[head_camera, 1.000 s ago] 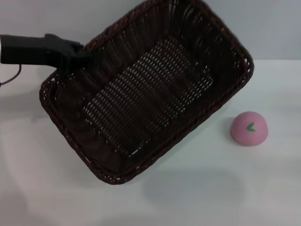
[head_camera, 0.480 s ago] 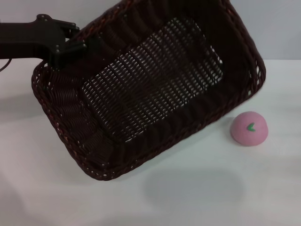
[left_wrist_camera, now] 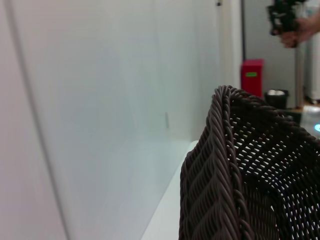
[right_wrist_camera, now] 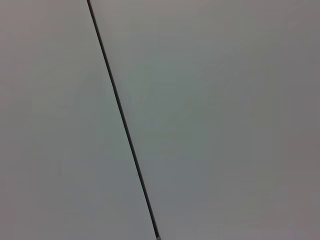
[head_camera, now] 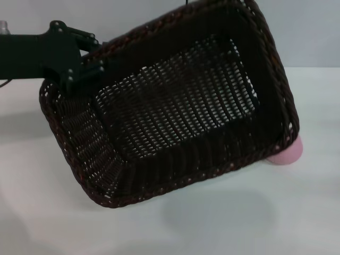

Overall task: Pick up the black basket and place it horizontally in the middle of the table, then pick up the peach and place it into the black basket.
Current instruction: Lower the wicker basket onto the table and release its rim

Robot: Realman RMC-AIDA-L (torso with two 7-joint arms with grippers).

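Note:
The black basket point(head_camera: 175, 101) hangs tilted in the air above the white table point(head_camera: 48, 212), its opening turned toward me. My left gripper point(head_camera: 85, 66) comes in from the left and is shut on the basket's rim at its upper left end. The basket's braided rim also shows at the lower right of the left wrist view point(left_wrist_camera: 220, 165). The pink peach point(head_camera: 287, 154) lies on the table at the right, mostly hidden behind the basket's lower right corner. My right gripper is not in view; the right wrist view shows only a plain wall.
The basket's faint shadow lies on the table point(head_camera: 212, 212) below it. A pale wall point(head_camera: 319, 32) stands behind the table. In the left wrist view a red box point(left_wrist_camera: 252, 77) stands far off in the room.
The left gripper has lifted and swung the basket toward me and to the right. Its lower right corner now covers most of the peach, which has not moved.

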